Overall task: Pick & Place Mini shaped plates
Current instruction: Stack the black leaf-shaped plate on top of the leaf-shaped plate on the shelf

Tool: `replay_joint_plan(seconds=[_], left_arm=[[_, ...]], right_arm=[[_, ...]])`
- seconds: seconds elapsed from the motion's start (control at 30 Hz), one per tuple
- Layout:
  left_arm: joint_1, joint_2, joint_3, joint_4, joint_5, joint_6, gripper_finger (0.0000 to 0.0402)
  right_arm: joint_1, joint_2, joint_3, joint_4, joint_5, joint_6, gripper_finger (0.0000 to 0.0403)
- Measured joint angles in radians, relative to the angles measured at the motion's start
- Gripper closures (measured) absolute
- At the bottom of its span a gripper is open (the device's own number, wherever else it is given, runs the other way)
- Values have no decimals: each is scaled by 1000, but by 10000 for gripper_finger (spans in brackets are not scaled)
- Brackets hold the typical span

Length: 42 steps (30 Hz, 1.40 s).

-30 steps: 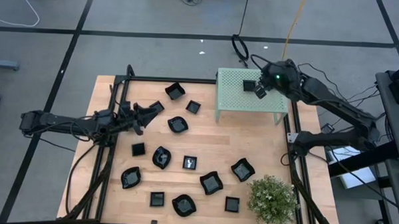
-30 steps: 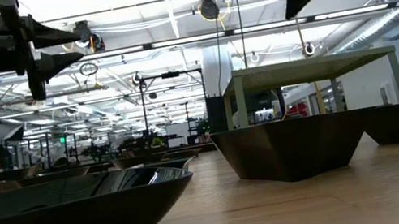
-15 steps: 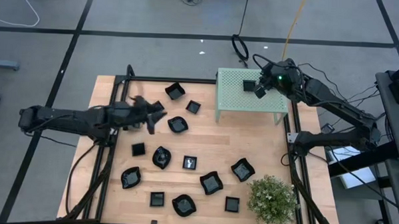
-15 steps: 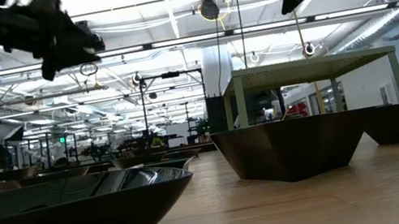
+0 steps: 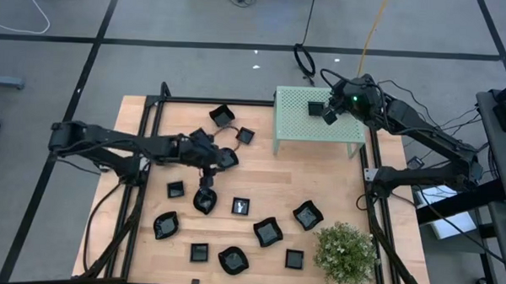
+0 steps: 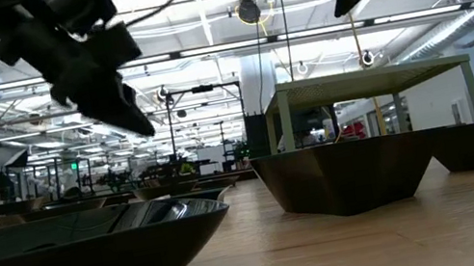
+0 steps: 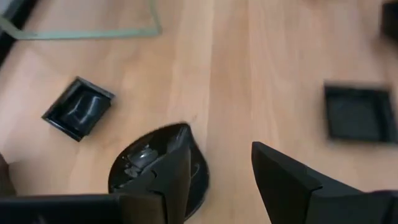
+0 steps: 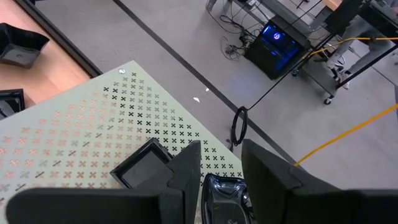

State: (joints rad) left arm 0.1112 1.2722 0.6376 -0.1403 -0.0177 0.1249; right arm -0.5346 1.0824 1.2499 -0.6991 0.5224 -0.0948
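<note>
Early in the job: most plates sit scattered on the table, two plates on the stand.

Table (image 5: 336, 187) fills the centre; stand (image 5: 304, 123) upper right carries a square plate (image 8: 144, 163). Right gripper (image 8: 217, 186) above it holds nothing. Left gripper (image 7: 217, 180), fingers parted and empty, hovers over a round plate (image 7: 140, 163) mid-left. Some fourteen plates (image 5: 267, 233) remain.

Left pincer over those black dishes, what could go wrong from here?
1. The left pincer hangs open above a wavy-rimmed dish, with one finger over its rim; descending, it might tip the dish rather than grip it.
2. A square dish lies close by, so the arm could nudge it.
3. The right pincer hangs empty above a glossy dish by the green stand's edge; nudged there, it may fall off.
</note>
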Motion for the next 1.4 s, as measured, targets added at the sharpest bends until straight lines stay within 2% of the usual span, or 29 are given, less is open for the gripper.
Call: replay_joint_plan(seconds=[0.2, 0.4, 0.53, 0.67, 0.73, 0.8, 0.97, 1.2, 1.3, 1.4], left_arm=[[0, 92, 0, -41, -14, 178, 227], [2, 186, 1, -51, -113, 406, 227], [2, 256, 1, -35, -192, 475, 227], [-1, 299, 5, -26, -215, 483, 230], [-6, 305, 5, -19, -219, 478, 245], [-12, 304, 3, -9, -221, 475, 277], [-15, 296, 0, 25, -204, 412, 385], [-28, 258, 18, 91, -191, 273, 394], [-33, 205, 72, 104, -152, 274, 395], [-33, 156, 131, 146, -81, 307, 392]], right_arm=[[0, 0, 0, 0, 0, -46, 298], [0, 0, 0, 0, 0, -56, 298], [0, 0, 0, 0, 0, -56, 298], [0, 0, 0, 0, 0, -56, 298], [0, 0, 0, 0, 0, -56, 298], [0, 0, 0, 0, 0, -56, 298], [0, 0, 0, 0, 0, -56, 303], [0, 0, 0, 0, -5, -56, 317], [-1, 0, 0, 1, -112, -93, 323], [0, 1, 0, 36, -339, -155, 327]])
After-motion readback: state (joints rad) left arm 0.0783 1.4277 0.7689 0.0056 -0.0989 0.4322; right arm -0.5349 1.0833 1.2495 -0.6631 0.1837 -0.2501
